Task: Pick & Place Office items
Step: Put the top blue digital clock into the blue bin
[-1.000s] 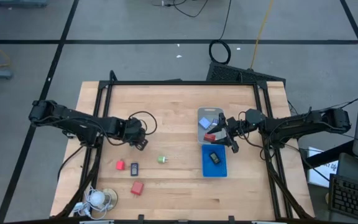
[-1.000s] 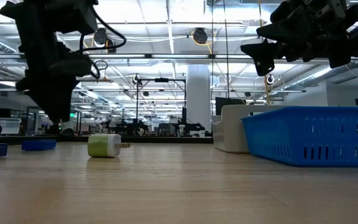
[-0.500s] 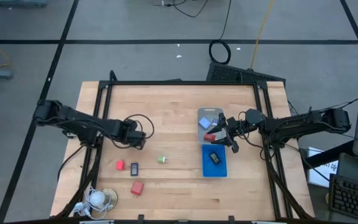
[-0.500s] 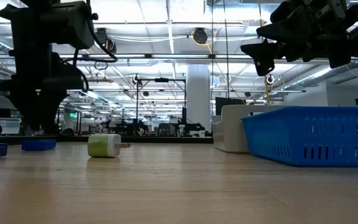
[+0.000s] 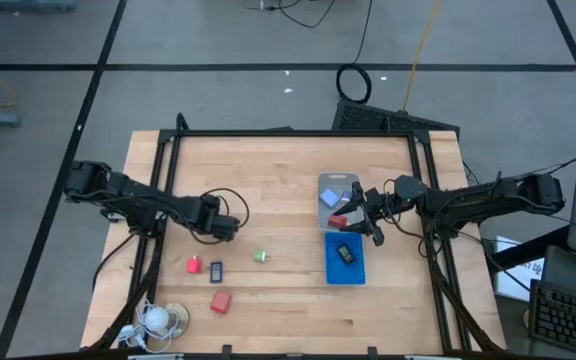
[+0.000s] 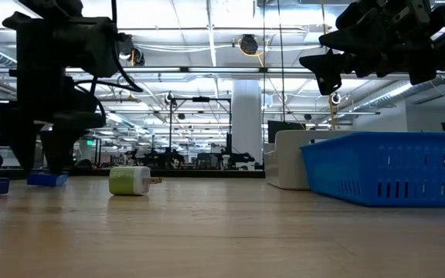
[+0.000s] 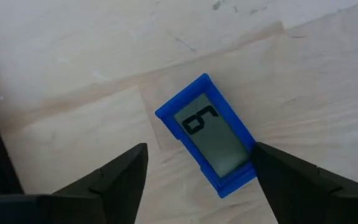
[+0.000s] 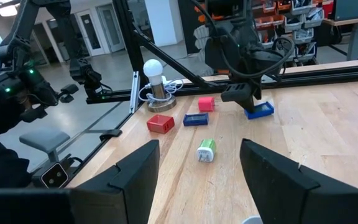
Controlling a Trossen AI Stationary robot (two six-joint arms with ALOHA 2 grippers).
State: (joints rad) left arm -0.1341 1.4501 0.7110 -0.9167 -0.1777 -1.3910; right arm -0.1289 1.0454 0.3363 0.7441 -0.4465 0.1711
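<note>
Pale butcher-block wood made up the table, framed in black rails and standing on a grey floor crossed by dark tape lines; the low view looked past it into a long workshop under rows of ceiling lights.

At the near left corner sat the white coiled-cord thing. Just beyond it lay a red block, and a little farther in, a smaller red block beside a dark blue-and-black piece. The left gripper hung low over the wood with its fingers spread wide and holding nothing; its wrist camera looked straight down on a blue-cased rectangular piece with a grey display lying flat between the fingers, untouched. The green bit lay on its side on open wood, well apart from the trays.

Right of centre stood the clear tray, holding a light-blue cube and a red block. Touching its near end was the blue tray, with one dark rectangular piece inside. The right gripper hovered at the right edge of the two trays, fingers parted and empty.
</note>
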